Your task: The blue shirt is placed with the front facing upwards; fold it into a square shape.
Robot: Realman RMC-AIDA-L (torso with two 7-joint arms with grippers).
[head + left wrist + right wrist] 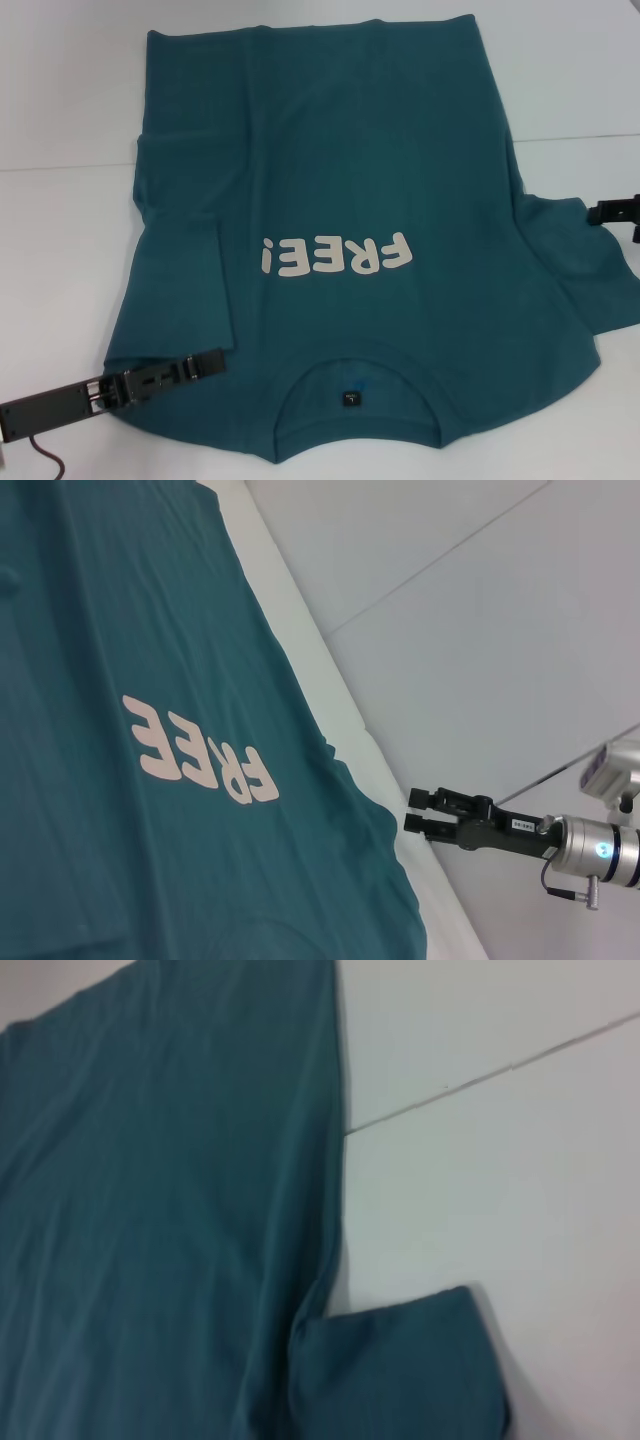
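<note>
The large teal-blue cotton T-shirt [350, 250] lay front-up on the white table [60, 100], its left sleeve folded in. The left gripper [205, 362], fingers apart, hovered just above that fold. The right gripper [598, 212], apparently unclenched, hovered beside the spread right sleeve, which looked next for pinching and folding inward.

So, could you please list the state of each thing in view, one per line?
blue shirt: lying flat, front up, lettering showing, collar toward the robot.
left sleeve: folded in over the body.
right sleeve: spread out on the table, not yet folded.
left tool: low over the shirt's left shoulder, beside the folded sleeve.
right tool: at the outer edge of the right sleeve.
table: bearing the shirt.
</note>
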